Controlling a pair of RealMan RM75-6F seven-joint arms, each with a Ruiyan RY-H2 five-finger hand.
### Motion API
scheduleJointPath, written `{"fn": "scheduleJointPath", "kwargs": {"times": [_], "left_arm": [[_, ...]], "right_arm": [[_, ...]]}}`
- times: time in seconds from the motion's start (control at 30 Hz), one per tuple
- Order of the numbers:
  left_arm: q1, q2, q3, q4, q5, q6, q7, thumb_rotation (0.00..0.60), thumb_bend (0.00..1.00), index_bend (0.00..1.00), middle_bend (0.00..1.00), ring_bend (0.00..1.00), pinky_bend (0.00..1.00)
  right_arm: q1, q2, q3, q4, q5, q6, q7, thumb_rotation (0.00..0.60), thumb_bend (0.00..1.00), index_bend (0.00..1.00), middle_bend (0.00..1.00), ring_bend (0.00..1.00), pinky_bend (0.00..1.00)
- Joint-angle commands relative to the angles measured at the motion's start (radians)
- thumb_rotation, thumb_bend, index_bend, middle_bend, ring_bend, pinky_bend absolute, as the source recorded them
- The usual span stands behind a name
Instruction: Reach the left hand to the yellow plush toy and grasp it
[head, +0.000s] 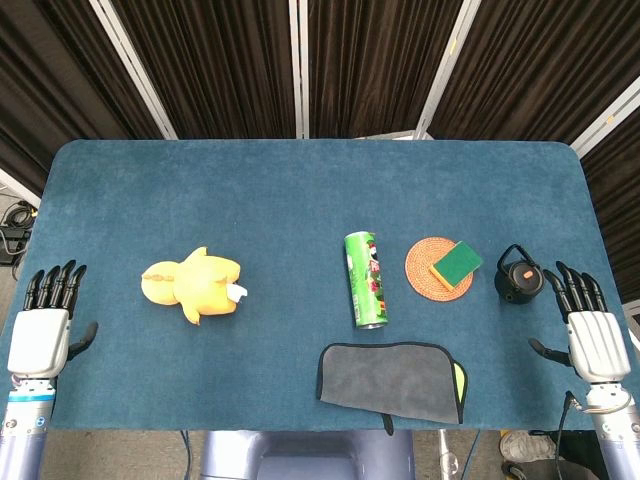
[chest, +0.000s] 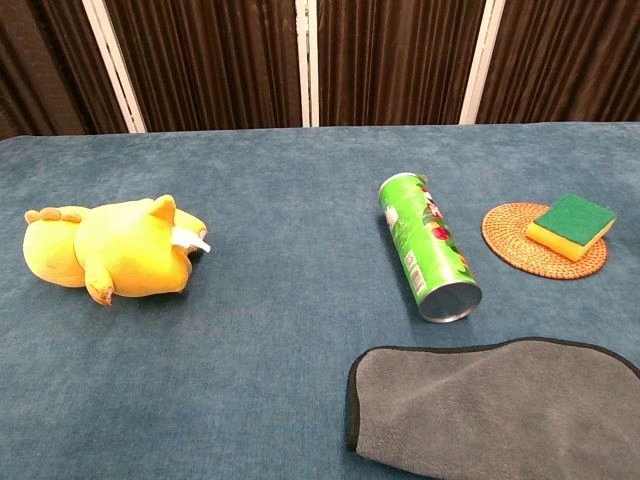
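The yellow plush toy lies on its side on the left half of the blue table, also seen in the chest view. My left hand hovers flat at the table's front left edge, fingers apart and empty, well to the left of the toy. My right hand is open at the front right edge, holding nothing. Neither hand shows in the chest view.
A green can lies on its side mid-table. Right of it a woven coaster carries a green-and-yellow sponge, and a small black teapot stands near my right hand. A grey cloth lies at the front edge.
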Motion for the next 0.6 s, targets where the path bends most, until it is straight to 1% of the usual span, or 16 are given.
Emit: {"fn": "scheduleJointPath", "kwargs": {"times": [0.03,0.07,0.2,0.33,0.43,0.6], "left_arm": [[-0.007,-0.003,-0.001,0.011,-0.001,-0.011,0.000,0.600,0.97,0.00,0.00,0.00,0.00],[-0.010,-0.004,-0.002,0.015,-0.002,-0.015,0.000,0.600,1.00,0.00,0.00,0.00,0.00],[-0.037,-0.019,-0.003,0.047,0.001,-0.057,-0.008,0.600,1.00,0.00,0.00,0.00,0.00],[-0.079,-0.052,0.001,0.109,0.008,-0.121,-0.021,0.600,1.00,0.00,0.00,0.00,0.00],[-0.117,-0.087,-0.001,0.161,0.001,-0.182,-0.022,0.600,1.00,0.00,0.00,0.00,0.00],[-0.172,-0.158,-0.016,0.261,0.009,-0.227,-0.036,0.600,1.00,0.00,0.00,0.00,0.00]], "right_arm": [[0.000,-0.001,0.000,0.000,0.001,-0.001,0.000,0.600,0.06,0.00,0.00,0.00,0.00],[0.000,-0.001,0.000,0.000,0.002,-0.002,0.000,0.600,0.06,0.00,0.00,0.00,0.00],[0.001,-0.001,0.001,-0.003,0.006,-0.005,0.000,0.600,0.06,0.00,0.00,0.00,0.00],[0.001,-0.001,0.003,-0.004,0.010,-0.007,-0.001,0.600,0.06,0.00,0.00,0.00,0.00],[0.000,0.000,0.004,-0.006,0.011,-0.006,0.003,0.600,0.06,0.00,0.00,0.00,0.00],[0.000,0.001,0.006,-0.006,0.013,-0.007,0.008,0.600,0.06,0.00,0.00,0.00,0.00]]}}
